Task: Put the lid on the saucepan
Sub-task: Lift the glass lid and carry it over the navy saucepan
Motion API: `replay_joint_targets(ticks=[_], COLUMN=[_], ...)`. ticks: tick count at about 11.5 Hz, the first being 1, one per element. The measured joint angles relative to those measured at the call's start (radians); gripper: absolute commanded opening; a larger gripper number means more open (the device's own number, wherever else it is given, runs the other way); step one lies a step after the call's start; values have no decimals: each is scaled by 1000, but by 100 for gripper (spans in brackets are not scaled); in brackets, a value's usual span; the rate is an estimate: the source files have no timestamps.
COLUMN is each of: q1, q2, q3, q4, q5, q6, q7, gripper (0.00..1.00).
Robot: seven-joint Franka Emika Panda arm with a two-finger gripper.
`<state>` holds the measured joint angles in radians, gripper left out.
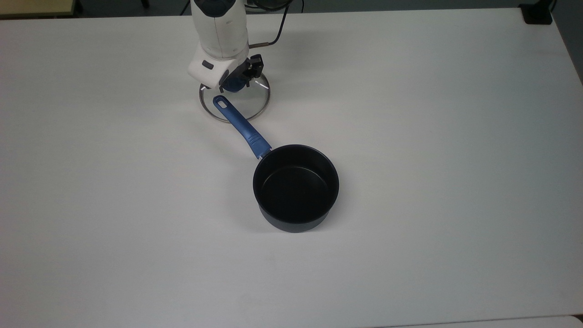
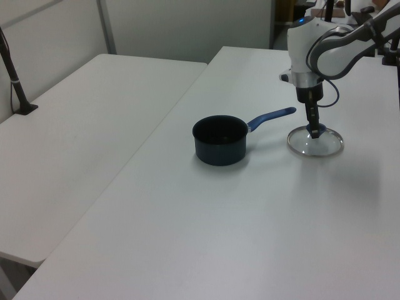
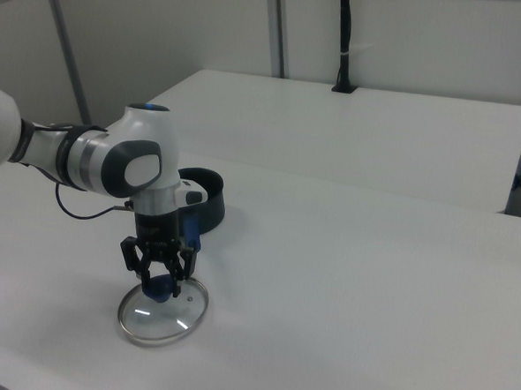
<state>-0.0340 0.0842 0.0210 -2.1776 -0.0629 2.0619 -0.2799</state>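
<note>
The lid [image 1: 246,104], clear glass with a steel rim, lies low on the white table at the top view's upper middle. My gripper [image 1: 234,82] stands straight over it, shut on its blue knob [image 3: 156,287]; one finger sits on each side of the knob in the right view. Whether the lid [image 3: 161,318] rests on the table or is just off it, I cannot tell. The black saucepan [image 1: 296,189] stands open near the table's middle. Its long blue handle [image 1: 241,125] reaches over the lid's near rim. The left view has the saucepan [image 2: 219,140] left of the lid [image 2: 320,145] and the gripper [image 2: 315,130].
The white table [image 1: 432,136] is bare around the pan. A second white table [image 2: 81,119] adjoins it on the left view's left, with a black post [image 2: 15,87] clamped on it. A dark cable [image 1: 273,38] hangs by the arm.
</note>
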Motion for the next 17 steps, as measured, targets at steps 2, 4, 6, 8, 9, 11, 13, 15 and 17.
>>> replay_joint_targets(ticks=[2, 4, 6, 8, 9, 11, 13, 15, 17], q1=[0, 1, 5, 12, 14, 17, 44, 75, 95], q2=[-42, -86, -94, -68, -52, -16, 61, 145, 203], q3=[2, 8, 9, 9, 9, 9, 10, 11, 11], q4=[41, 170, 344, 485, 519, 553, 627, 700, 734], q5=[0, 0, 50, 84, 85, 85, 85, 85, 85], q6=[-90, -256, -369, -425, -429, -429, -428, -391, -320], q7=[0, 0, 5, 46, 63, 107, 239, 404, 578], gripper=[37, 37, 37, 36, 36, 34, 33, 33, 33])
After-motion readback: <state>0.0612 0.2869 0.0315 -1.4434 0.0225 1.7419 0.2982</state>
